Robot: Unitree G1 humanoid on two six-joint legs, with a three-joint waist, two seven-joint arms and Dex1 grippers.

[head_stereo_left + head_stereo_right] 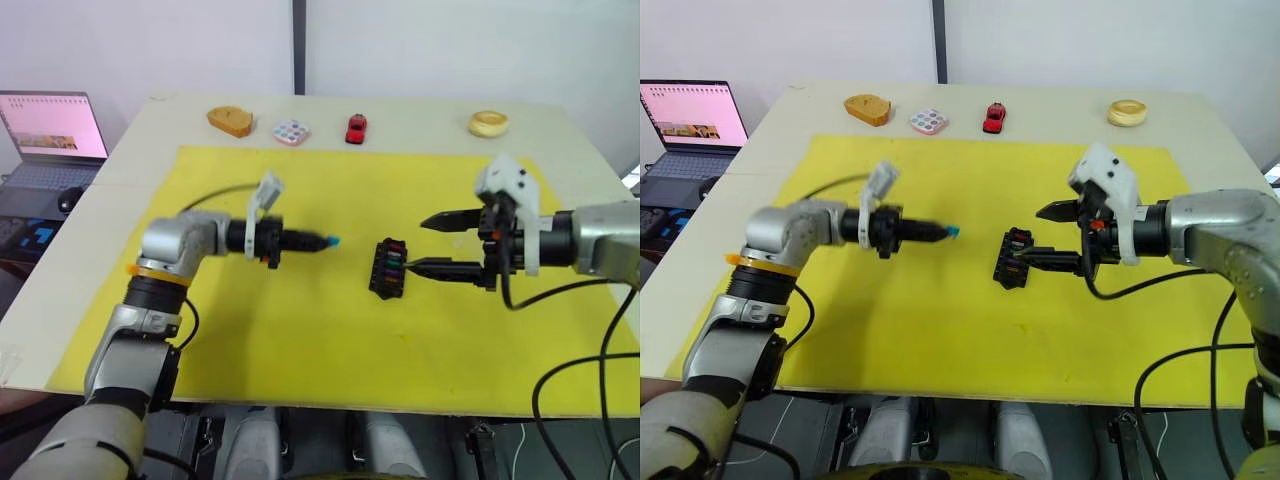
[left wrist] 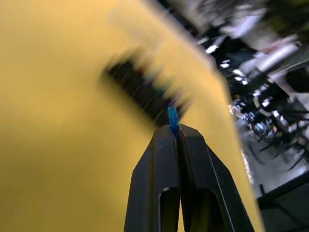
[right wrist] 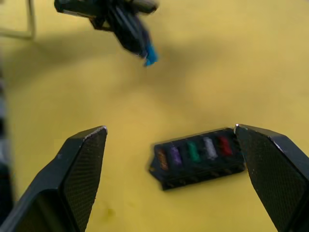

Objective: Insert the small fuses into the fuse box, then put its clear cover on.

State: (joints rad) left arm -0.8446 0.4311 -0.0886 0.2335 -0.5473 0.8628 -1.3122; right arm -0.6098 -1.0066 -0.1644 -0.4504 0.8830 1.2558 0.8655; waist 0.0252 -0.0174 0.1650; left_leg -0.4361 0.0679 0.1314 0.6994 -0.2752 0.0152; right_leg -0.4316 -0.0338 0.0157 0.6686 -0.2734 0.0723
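the small black rectangular plastic fuse box (image 3: 198, 157) lies mid-mat on the yellow sheet (image 1: 300, 340), five coloured fuses seated in it. the right gripper (image 1: 437, 243) is spread wide, one fingertip above the box. the left gripper (image 1: 937, 232) is pinched on a tiny teal blade fuse (image 1: 953, 232), near the box.

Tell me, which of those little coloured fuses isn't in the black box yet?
The teal fuse. It is pinched in the left hand, off to the side of the fuse box, where the amber, purple, green, grey and red ones sit in a row.
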